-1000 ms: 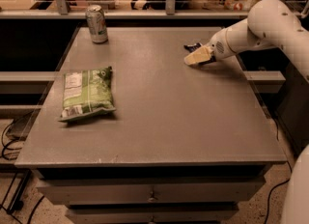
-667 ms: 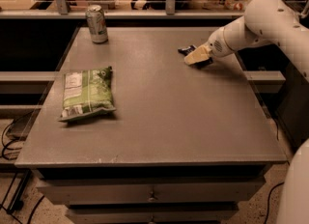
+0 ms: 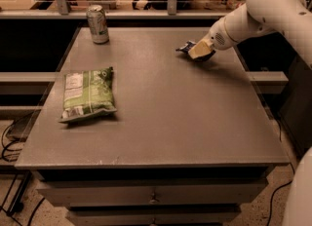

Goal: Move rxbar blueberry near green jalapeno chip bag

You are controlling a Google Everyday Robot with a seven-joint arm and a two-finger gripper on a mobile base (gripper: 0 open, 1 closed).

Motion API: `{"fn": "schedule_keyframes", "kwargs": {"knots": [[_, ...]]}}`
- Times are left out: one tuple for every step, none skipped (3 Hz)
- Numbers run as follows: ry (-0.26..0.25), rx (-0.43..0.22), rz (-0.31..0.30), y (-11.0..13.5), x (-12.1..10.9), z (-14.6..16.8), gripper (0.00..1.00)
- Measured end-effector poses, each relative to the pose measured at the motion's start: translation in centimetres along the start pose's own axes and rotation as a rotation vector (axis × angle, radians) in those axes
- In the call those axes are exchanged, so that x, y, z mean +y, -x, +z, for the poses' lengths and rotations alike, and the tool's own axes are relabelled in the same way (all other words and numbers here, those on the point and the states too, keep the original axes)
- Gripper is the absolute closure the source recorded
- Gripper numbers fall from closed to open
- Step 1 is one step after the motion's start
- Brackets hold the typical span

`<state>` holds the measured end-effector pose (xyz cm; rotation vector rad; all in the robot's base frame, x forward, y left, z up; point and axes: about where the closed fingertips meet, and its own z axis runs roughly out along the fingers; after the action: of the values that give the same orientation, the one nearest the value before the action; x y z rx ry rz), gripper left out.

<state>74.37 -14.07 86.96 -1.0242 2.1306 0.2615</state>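
Camera view: one gripper (image 3: 196, 51) sits over the far right part of the table (image 3: 165, 122), its fingers clamped on one rxbar blueberry (image 3: 185, 47), which juts out to the left; one green jalapeno chip bag (image 3: 87, 95) lies flat near the left edge, well apart from the bar; one soda can (image 3: 97, 23) stands upright at the far left corner; contents of bag and can cannot be seen.

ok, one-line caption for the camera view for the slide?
Gripper at the rxbar blueberry, far right of the table; green jalapeno chip bag lies across at the left edge.
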Motion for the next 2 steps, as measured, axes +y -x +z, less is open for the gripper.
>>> {"fn": "schedule_keyframes", "kwargs": {"knots": [[0.052, -0.052, -0.083, 3.16, 1.38, -2.00, 1.00], [0.052, -0.052, -0.083, 3.16, 1.40, -1.98, 1.00]]}}
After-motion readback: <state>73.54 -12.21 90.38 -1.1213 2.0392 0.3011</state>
